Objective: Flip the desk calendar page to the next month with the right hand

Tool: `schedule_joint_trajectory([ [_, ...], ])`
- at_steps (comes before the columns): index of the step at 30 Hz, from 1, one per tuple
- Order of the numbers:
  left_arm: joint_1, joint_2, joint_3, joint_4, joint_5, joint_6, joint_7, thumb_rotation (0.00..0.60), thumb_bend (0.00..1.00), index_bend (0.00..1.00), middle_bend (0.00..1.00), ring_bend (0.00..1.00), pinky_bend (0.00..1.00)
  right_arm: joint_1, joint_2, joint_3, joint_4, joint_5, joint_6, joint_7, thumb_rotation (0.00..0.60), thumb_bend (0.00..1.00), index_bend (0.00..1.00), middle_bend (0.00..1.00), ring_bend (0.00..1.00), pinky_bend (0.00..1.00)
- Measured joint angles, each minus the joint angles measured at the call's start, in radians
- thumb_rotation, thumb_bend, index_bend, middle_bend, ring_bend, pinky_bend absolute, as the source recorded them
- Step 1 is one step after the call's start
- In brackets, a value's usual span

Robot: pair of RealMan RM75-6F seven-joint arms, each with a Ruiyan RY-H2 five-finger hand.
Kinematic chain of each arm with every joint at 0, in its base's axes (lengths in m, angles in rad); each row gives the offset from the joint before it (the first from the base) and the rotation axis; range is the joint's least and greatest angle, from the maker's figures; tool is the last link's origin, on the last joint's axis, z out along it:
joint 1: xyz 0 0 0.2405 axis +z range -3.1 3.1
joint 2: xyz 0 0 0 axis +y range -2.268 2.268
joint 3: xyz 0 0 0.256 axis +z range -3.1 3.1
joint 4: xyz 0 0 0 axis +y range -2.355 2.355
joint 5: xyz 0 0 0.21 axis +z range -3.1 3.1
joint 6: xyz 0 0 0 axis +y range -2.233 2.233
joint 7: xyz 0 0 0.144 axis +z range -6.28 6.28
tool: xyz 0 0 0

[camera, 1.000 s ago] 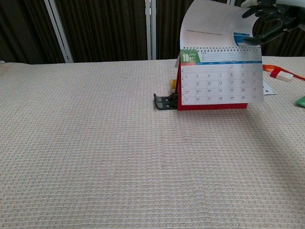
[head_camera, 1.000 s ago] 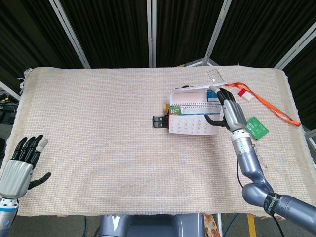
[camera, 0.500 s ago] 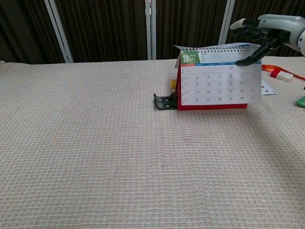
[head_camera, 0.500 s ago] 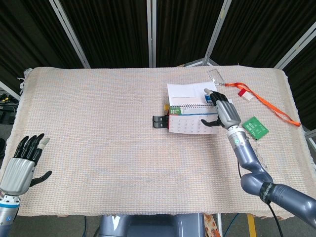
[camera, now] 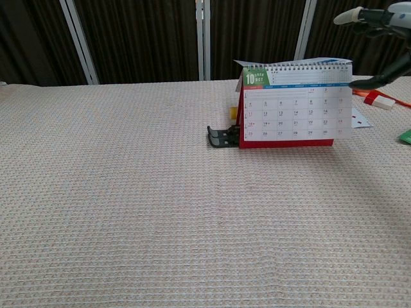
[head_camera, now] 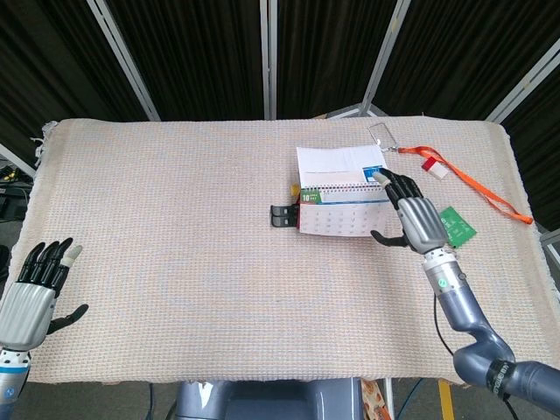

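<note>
Since half a second ago, the right hand [head_camera: 415,220] has been pulled back from the calendar [head_camera: 343,214], toward the near right. The turned page [head_camera: 339,162] is left lying flat over the far side, the same as before. A second ago that page was held up high in the air.

The right hand is now seen just beside the right end of the calendar. Its fingers [camera: 352,15] are spread apart and nothing is held in it. In the head view the fingertips are seen by the top right corner of the calendar; whether they touch it cannot be told.

The calendar is stood on the cloth [head_camera: 175,227], a little right of the middle of the table. A page with a green "10" corner [camera: 255,76] is shown at the front. A black clip [camera: 222,138] is seen on the cloth just left of the red base [camera: 286,142].

The left hand [head_camera: 29,297] is kept at the near left corner, well apart from the calendar. Its fingers are apart and nothing is held.

An orange strap [head_camera: 477,186] is laid at the far right. A green card [head_camera: 454,226] is seen near the right hand.
</note>
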Motion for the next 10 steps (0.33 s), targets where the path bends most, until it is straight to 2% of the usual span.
schedule_joint_trajectory([
  [10, 0.000, -0.018, 0.012, 0.012, 0.003, -0.017, 0.036, 0.600, 0.06, 0.00, 0.00, 0.00, 0.00, -0.223, 0.022, -0.170, 0.019, -0.176, 0.313, -0.110, 0.600, 0.18, 0.00, 0.00, 0.00, 0.00],
])
